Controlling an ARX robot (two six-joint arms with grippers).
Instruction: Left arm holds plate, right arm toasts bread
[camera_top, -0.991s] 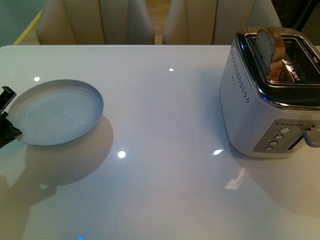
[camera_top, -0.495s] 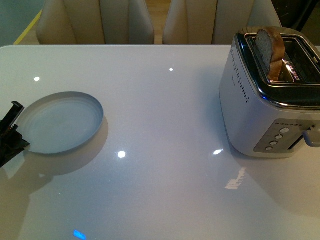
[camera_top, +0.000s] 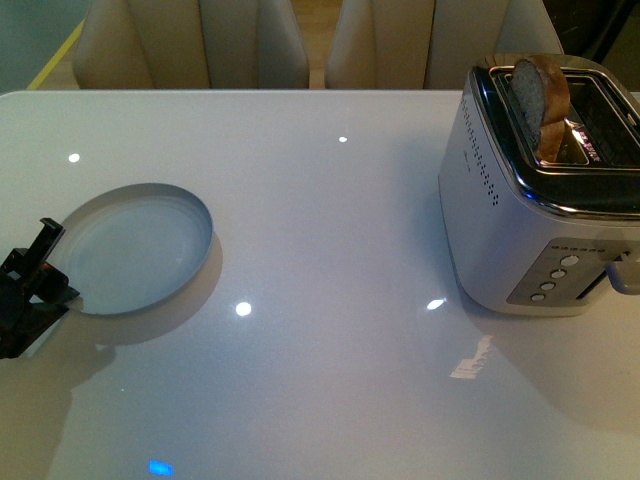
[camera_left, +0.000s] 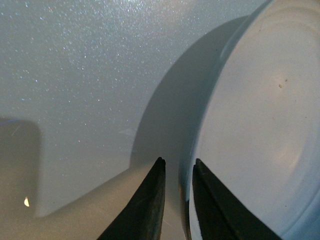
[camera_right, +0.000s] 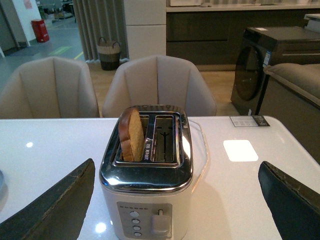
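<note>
- Pale grey plate (camera_top: 140, 248), one, near the table's (camera_top: 330, 220) left edge; left gripper (camera_left: 175, 172) is letting go of its rim.
- One bread slice (camera_right: 130, 134) stands in one toaster (camera_right: 146, 197), right edge.
- Right gripper (camera_right: 175, 200): jaws wide apart, facing the toaster.

A glossy white surface (camera_top: 330, 200) dotted with small bright light reflections. A pale grey-white plate (camera_top: 140, 245) shows faint concentric rings. The left gripper (camera_top: 30, 290) is black. The toaster (camera_top: 540, 190) has a silver body with a dark chrome top and pale round buttons. The bread (camera_top: 540, 95) is light brown with a darker crust. Beige chairs (camera_top: 190, 40) stand behind.
</note>
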